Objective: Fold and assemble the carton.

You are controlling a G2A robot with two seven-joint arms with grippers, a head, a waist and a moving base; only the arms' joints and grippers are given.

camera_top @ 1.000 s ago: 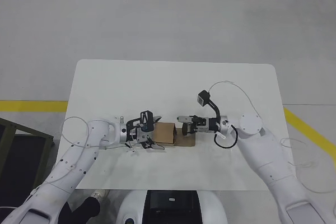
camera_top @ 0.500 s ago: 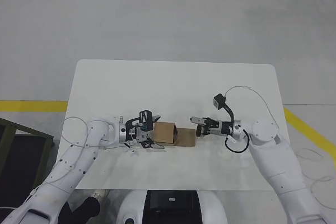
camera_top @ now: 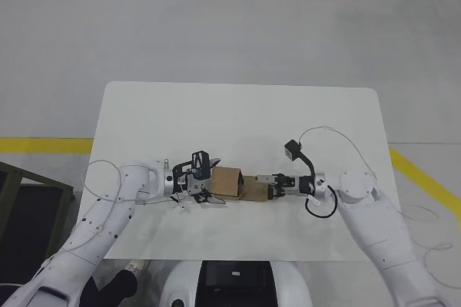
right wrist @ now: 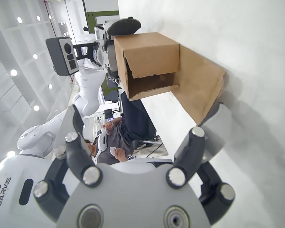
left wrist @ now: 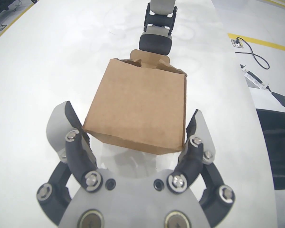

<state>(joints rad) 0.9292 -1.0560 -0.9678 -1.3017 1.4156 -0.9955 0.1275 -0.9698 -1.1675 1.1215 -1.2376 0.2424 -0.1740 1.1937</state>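
Carton [camera_top: 227,183] braced, loose flap [right wrist: 199,88] next
Left gripper [left wrist: 133,119] straddles the body; right gripper [right wrist: 144,113], spread wide, should catch the flap's edge squarely and lift evenly.

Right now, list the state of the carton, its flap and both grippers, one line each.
carton: erected into a box, lying on the table, one end open.
flap: unfolded, flat on the table at the open end.
left gripper: open around the carton's sides at the closed end.
right gripper: open, one finger at the flap's outer edge.
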